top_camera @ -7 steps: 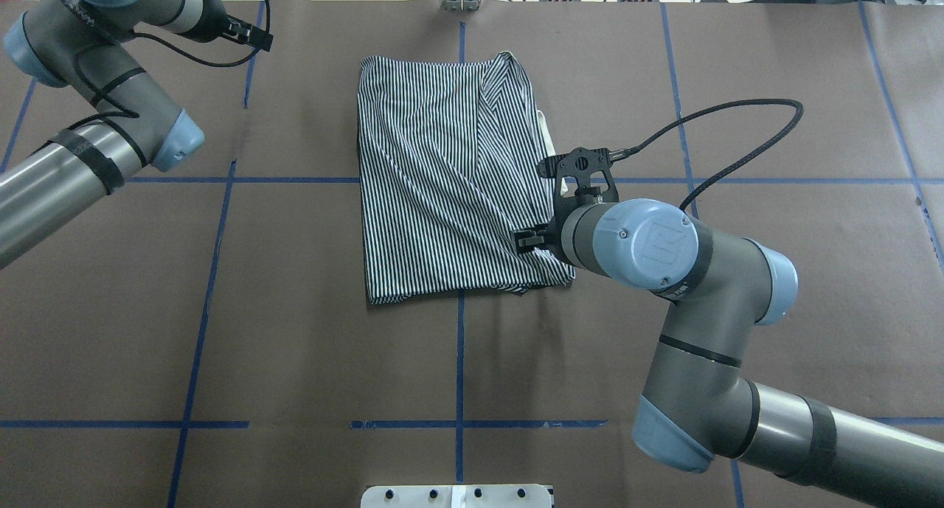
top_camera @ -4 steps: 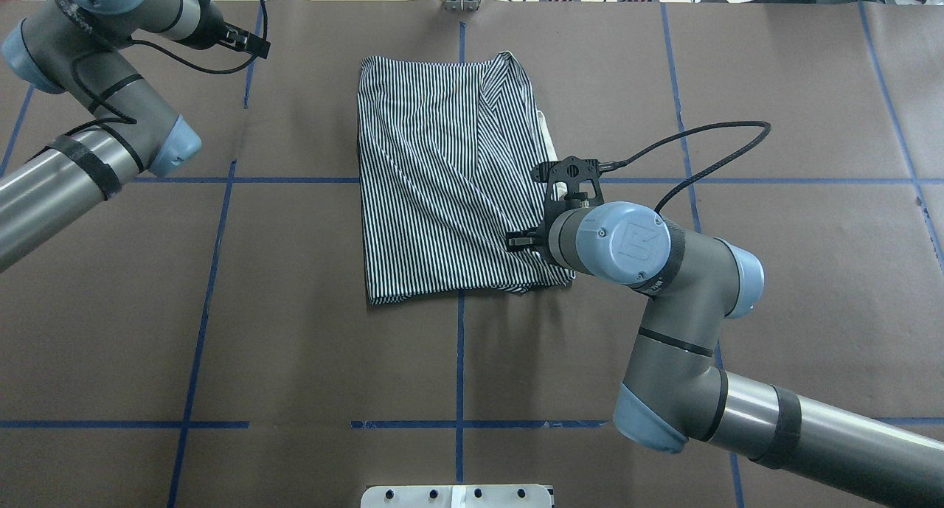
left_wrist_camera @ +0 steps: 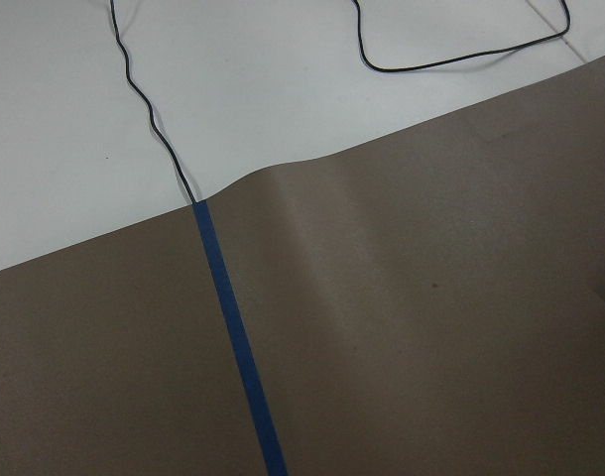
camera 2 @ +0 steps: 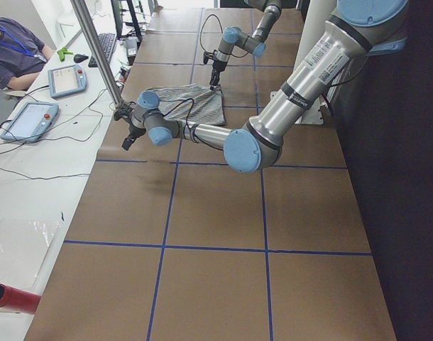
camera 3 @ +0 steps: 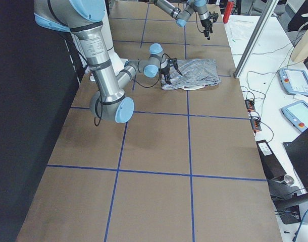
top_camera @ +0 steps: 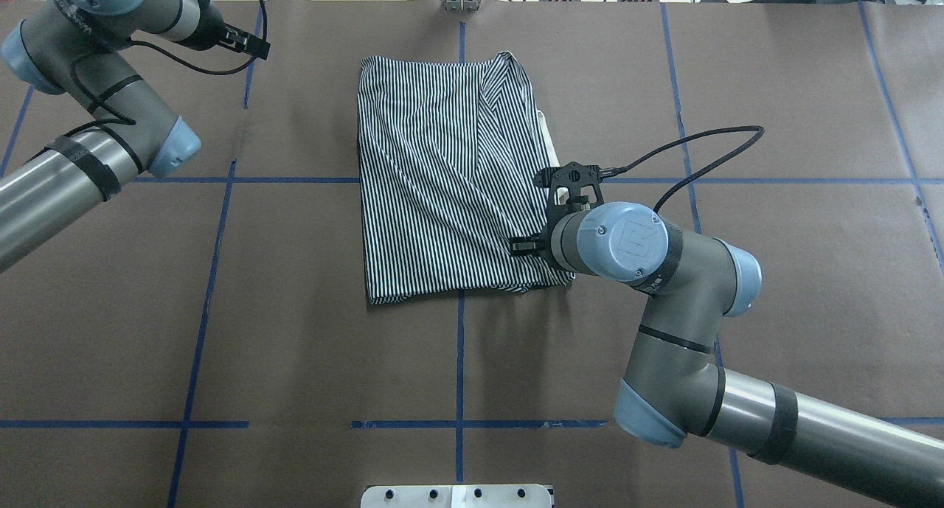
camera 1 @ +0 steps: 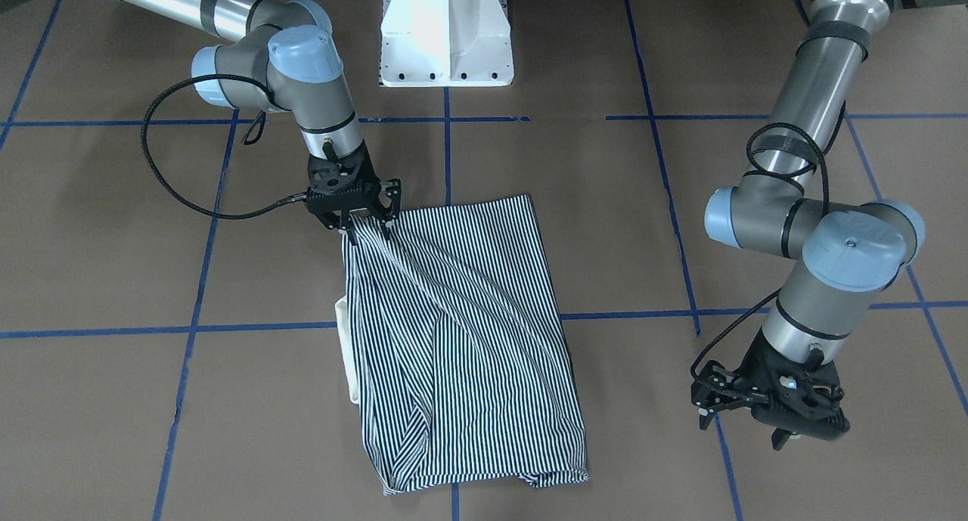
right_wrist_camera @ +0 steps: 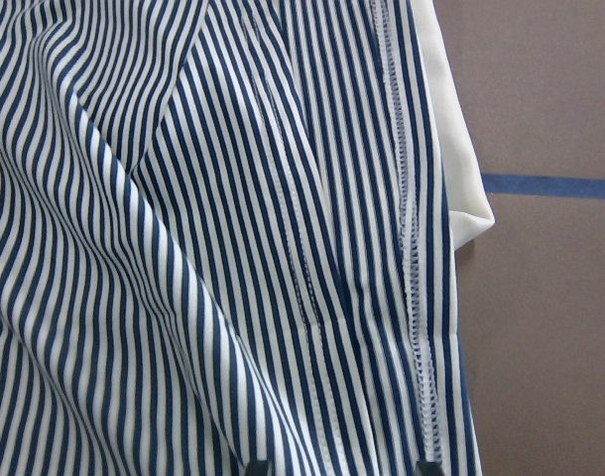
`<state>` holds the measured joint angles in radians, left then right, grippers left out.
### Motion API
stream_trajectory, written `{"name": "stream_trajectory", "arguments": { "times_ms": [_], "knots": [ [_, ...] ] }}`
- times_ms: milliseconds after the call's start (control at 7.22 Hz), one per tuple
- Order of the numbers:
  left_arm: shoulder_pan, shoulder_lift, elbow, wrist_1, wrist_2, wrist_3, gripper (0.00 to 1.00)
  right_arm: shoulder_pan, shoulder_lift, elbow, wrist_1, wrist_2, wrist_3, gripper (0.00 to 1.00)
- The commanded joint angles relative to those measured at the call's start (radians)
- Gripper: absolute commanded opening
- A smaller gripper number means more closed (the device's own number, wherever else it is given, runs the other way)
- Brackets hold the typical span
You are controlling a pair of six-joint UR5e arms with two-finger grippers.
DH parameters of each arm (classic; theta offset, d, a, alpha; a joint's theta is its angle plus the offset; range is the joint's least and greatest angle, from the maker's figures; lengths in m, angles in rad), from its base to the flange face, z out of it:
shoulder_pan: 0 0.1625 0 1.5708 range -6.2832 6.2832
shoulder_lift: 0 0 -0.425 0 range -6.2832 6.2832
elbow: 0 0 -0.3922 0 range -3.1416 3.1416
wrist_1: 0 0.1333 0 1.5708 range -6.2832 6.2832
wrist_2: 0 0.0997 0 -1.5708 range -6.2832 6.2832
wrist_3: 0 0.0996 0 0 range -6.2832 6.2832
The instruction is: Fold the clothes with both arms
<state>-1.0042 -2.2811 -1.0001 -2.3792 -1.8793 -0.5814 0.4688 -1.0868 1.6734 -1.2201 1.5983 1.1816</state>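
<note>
Brown paper table cover (top_camera: 295, 309) gridded with blue tape (top_camera: 214, 257); white bench with cables and devices beyond the far edge. Striped polo shirt (top_camera: 442, 183) lies flat at centre, folded to a rough rectangle with diagonal creases, cream collar (camera 1: 346, 347) poking out on the robot's right side. Right gripper (camera 1: 369, 230) sits at the near right corner, jaws spread, fingertips (right_wrist_camera: 258, 464) straddling the stitched hem, probably placed to pinch for the next fold. Left gripper (camera 1: 756, 423) hangs well apart, far left; its jaws are wide open.
</note>
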Motion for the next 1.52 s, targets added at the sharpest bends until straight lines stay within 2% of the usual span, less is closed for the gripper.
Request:
{"name": "stream_trajectory", "arguments": {
  "times_ms": [0, 277, 554, 1109, 1247, 1386],
  "knots": [
    [0.002, 0.0, 0.001, 0.0, 0.0, 0.0, 1.0, 0.002, -0.007, -0.001, -0.016, 0.005, 0.001, 0.62],
    [0.002, 0.0, 0.001, 0.0, 0.0, 0.0, 1.0, 0.001, -0.008, 0.0, -0.018, 0.005, 0.012, 0.56],
    [0.004, 0.002, 0.001, 0.0, 0.0, 0.0, 1.0, 0.001, -0.007, 0.003, -0.018, 0.005, 0.035, 0.35],
    [0.004, 0.002, 0.001, 0.0, 0.0, 0.0, 1.0, 0.001, -0.008, 0.005, -0.018, 0.002, 0.038, 0.31],
    [0.004, 0.002, 0.001, 0.0, 0.0, 0.0, 1.0, -0.001, -0.008, 0.006, -0.018, -0.001, 0.067, 0.1],
    [0.004, 0.002, 0.001, 0.0, 0.0, 0.0, 1.0, -0.002, -0.008, 0.008, -0.022, -0.008, 0.102, 0.0]
  ]
}}
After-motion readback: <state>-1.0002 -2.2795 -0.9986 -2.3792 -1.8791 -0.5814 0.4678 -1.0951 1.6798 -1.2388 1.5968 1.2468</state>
